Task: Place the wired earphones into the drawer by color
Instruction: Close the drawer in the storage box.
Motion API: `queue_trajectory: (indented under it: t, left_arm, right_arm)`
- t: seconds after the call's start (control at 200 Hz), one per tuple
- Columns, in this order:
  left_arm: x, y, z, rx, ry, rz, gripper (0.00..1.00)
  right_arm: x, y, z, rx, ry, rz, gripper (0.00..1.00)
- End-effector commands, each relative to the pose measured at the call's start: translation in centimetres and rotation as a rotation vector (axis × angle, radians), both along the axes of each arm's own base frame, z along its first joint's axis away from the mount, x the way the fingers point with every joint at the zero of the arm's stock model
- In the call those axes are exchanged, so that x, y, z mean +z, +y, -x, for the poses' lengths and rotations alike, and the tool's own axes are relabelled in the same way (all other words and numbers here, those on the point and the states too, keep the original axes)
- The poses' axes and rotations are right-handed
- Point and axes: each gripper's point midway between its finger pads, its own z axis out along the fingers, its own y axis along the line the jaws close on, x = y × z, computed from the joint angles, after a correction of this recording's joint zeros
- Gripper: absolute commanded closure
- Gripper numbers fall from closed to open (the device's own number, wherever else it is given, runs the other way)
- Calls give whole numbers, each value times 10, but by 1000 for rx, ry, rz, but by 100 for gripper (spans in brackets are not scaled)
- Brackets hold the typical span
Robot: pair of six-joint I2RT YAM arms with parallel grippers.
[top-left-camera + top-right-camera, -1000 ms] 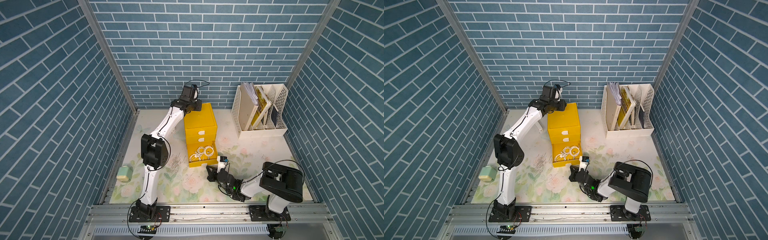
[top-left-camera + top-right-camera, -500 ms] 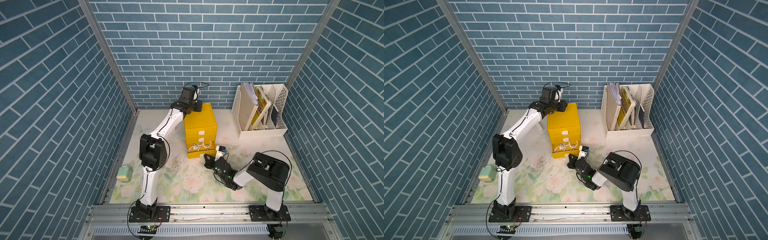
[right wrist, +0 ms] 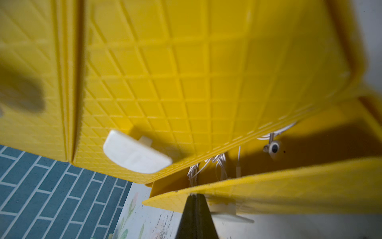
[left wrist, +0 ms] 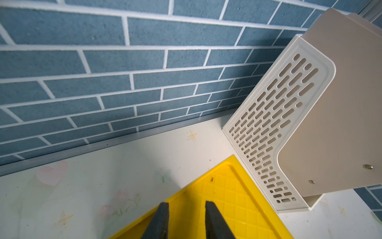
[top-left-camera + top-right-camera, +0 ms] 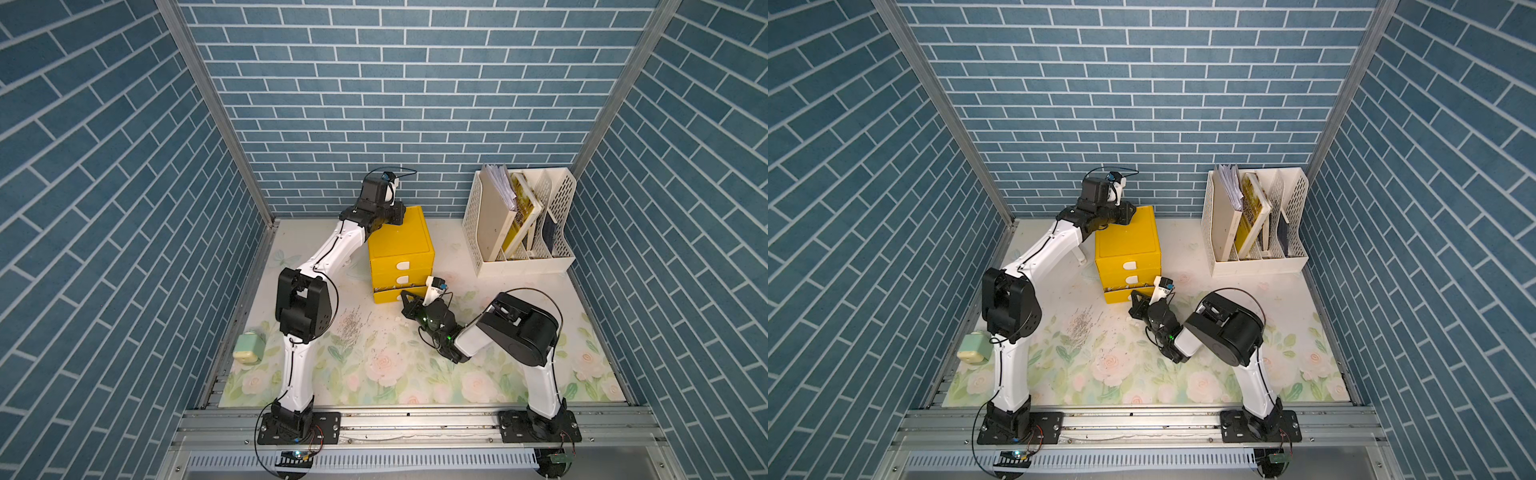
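Note:
The yellow three-drawer cabinet (image 5: 401,245) (image 5: 1127,245) stands mid-table. Its bottom drawer (image 5: 392,296) (image 5: 1121,296) is pushed almost fully in, leaving a narrow gap. Through that gap the right wrist view shows white wired earphones (image 3: 219,165) lying inside. My right gripper (image 5: 405,297) (image 5: 1134,297) (image 3: 195,195) is shut, its tips against the bottom drawer's front (image 3: 268,186). My left gripper (image 5: 397,212) (image 5: 1126,212) (image 4: 187,203) rests over the cabinet's top (image 4: 227,196) at its back left corner, slightly open with nothing between the fingers. No black or pink earphones show.
A white perforated file rack (image 5: 523,262) (image 5: 1258,266) (image 4: 268,124) with books stands at the back right, close to the cabinet. A small pale green object (image 5: 248,347) lies by the left wall. Dark specks (image 5: 353,324) are scattered on the floral mat.
The bottom drawer stood wide open with white earphones showing; my right gripper has pushed it back into the cabinet. The left arm has stayed on the cabinet top.

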Motion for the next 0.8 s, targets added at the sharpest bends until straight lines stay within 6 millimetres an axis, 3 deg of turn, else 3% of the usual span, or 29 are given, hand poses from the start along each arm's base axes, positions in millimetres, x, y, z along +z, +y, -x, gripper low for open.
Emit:
queue_trajectory:
  t: [0.0,0.3,0.685,0.795]
  left_arm:
    - [-78,4,24,-19,227,-60,66]
    - [-84,5,26,-25,234,-64,66]
    - [-88,5,32,-22,240,-45,66]
    - [-74,8,31,-3,211,-31,61]
  right_arm:
    - [-7,4,-7,-3,13,-19,100]
    - [-10,2,-19,-34,10,-32,100]
    - [-23,4,-18,-32,43,-53,100]
    - [-15,5,-13,-9,35,-73,100]
